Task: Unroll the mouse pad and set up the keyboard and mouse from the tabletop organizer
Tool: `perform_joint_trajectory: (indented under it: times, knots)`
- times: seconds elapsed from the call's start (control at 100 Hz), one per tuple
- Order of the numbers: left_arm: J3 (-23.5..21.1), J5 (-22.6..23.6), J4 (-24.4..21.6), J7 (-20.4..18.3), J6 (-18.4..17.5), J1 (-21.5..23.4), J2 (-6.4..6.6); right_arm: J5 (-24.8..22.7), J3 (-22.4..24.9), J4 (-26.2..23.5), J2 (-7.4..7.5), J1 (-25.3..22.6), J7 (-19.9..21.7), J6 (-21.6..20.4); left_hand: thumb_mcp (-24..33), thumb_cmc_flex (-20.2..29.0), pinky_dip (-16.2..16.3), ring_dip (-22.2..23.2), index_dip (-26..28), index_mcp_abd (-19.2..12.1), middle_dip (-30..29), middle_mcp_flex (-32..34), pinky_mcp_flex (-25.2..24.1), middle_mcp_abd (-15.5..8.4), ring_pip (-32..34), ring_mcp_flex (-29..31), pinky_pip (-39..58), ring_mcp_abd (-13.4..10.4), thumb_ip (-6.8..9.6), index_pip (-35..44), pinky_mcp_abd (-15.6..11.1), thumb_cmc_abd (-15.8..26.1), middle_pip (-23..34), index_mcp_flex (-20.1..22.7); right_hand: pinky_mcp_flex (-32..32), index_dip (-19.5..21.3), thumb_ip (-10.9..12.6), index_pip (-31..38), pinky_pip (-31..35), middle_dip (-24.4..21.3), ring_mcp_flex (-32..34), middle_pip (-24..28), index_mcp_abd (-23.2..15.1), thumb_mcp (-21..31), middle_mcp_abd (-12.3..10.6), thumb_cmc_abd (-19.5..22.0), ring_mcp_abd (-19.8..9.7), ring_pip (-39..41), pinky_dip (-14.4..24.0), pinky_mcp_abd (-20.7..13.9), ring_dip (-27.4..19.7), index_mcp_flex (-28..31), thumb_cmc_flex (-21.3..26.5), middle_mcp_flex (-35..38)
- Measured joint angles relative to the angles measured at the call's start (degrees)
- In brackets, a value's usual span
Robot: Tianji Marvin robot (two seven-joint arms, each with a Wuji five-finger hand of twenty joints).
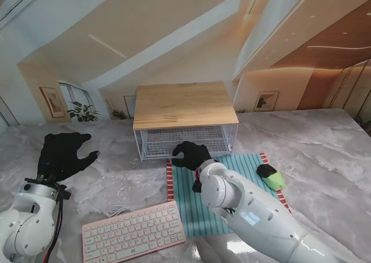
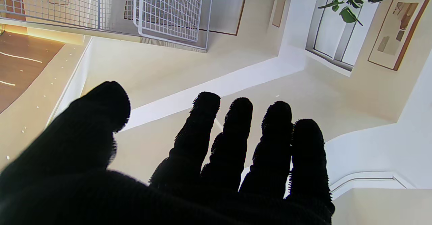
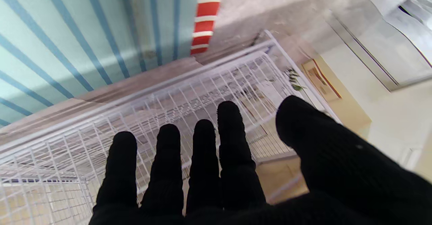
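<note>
The striped teal mouse pad point(image 1: 243, 176) with red-and-white ends lies flat on the marble table in front of the organizer point(image 1: 184, 103), a white wire basket under a wooden top. A pink keyboard point(image 1: 133, 230) rests nearer to me, left of the pad, its corner on the pad's edge. On the pad's right part sits a green and black mouse point(image 1: 271, 175). My right hand point(image 1: 190, 155), in a black glove, hovers open at the pad's far left corner, by the basket front point(image 3: 202, 93). My left hand point(image 1: 62, 155) is open and holds nothing, far left of the organizer.
A white cable point(image 1: 117, 210) curls on the table just beyond the keyboard. Printed backdrop walls surround the table. The wire basket point(image 2: 162, 12) shows in the left wrist view too.
</note>
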Motion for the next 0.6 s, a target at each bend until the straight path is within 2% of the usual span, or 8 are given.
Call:
perform_joint_trajectory:
  times: [0.2,0.43,0.6]
  knots:
    - [1.33,-0.98,0.48,0.0,0.05,-0.37,0.0,-1.27,5.77,-7.29,1.97,-6.26,0.11,-5.77,0.0,0.0,0.0,0.0,0.0,0.0,0.0,0.0,0.0,0.0,0.0,-0.07,0.0,0.0,0.0,0.0,0.0,0.0,0.0,0.0,0.56,-0.22,0.0,0.0,0.63,-0.07,0.13,-1.34,-0.17,-1.49,0.84,-0.6,0.44,-0.68,0.0,1.02,-0.05,0.04,-0.69,3.28]
    - [3.19,-2.41,1.88,-0.19,0.09,-1.58,0.0,-3.64,12.5,-12.67,3.56,-13.09,0.05,-10.3,0.0,0.0,-0.01,-0.01,0.0,0.0,0.0,0.0,0.0,0.0,-0.07,-0.66,-0.03,0.0,0.0,-0.03,0.0,0.0,-0.05,0.0,0.52,-0.23,0.15,-0.36,0.63,-0.27,0.13,-1.63,-0.73,-2.28,0.84,-0.6,0.44,-1.41,0.0,1.02,-0.56,0.06,-1.66,3.64]
    - [4.93,-3.54,3.12,-0.25,0.03,-2.57,0.0,-7.11,16.64,-15.78,5.01,-17.46,0.76,-12.96,0.0,0.0,-0.56,-0.05,-0.02,0.0,0.0,0.0,0.0,0.01,-0.15,-0.66,-0.14,0.0,0.0,-0.15,-0.1,0.0,-0.54,0.0,0.51,-0.23,0.15,-0.88,0.18,-0.37,0.13,-2.08,-0.83,-2.9,0.86,-0.6,0.44,-1.99,0.0,1.02,-0.73,0.07,-1.66,3.76]
